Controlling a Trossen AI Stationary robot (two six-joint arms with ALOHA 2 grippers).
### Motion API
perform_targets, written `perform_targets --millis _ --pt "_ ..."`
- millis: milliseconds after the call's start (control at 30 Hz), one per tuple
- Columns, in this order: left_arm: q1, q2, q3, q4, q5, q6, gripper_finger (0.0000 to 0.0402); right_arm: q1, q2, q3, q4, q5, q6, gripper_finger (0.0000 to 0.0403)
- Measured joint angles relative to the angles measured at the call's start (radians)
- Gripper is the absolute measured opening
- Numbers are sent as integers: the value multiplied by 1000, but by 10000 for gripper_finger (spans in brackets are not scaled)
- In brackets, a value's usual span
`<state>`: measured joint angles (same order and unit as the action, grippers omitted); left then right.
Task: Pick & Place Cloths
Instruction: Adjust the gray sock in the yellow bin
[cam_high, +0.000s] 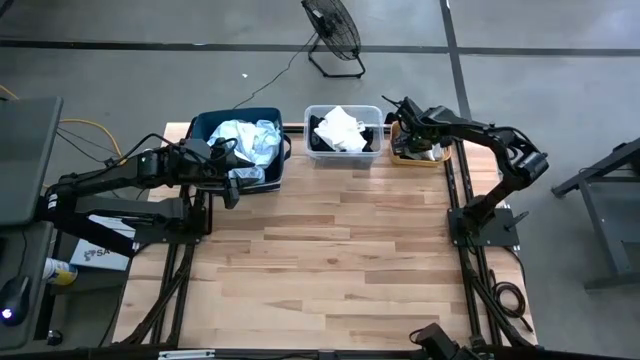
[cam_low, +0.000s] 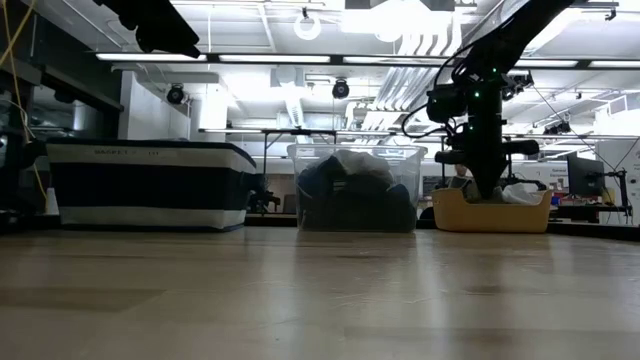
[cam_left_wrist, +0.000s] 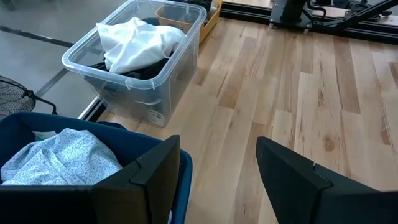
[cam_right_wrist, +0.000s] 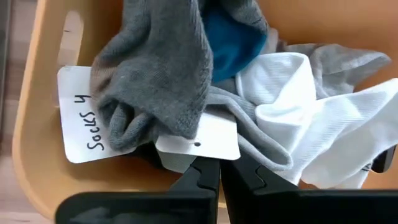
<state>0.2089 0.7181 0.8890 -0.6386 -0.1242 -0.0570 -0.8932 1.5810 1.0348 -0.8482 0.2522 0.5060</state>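
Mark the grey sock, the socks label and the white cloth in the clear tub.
grey sock (cam_right_wrist: 158, 74), right wrist view, knit body.
socks label (cam_right_wrist: 78, 118), right wrist view, handwritten end.
white cloth (cam_left_wrist: 138, 42), left wrist view, top fold.

Wooden table (cam_high: 340, 260) seen w/ 3 containers lined along far edge: navy bin (cam_high: 205, 127) at left, clear tub (cam_high: 318, 158) in middle, orange tub (cam_high: 405, 158) at right. White paper label (cam_right_wrist: 78, 124) marked "Socks 4" is seen inside orange tub. Floor fan (cam_high: 333, 35) is parked on grey floor beyond table.
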Motion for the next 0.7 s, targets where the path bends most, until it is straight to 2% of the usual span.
perform_targets --millis 400,700 --pt "0 0 0 0 1 0 204 3 -51 0 -17 -53 -37 4" --pt "0 0 0 1 1 0 204 3 -177 0 -9 -52 -124 4"
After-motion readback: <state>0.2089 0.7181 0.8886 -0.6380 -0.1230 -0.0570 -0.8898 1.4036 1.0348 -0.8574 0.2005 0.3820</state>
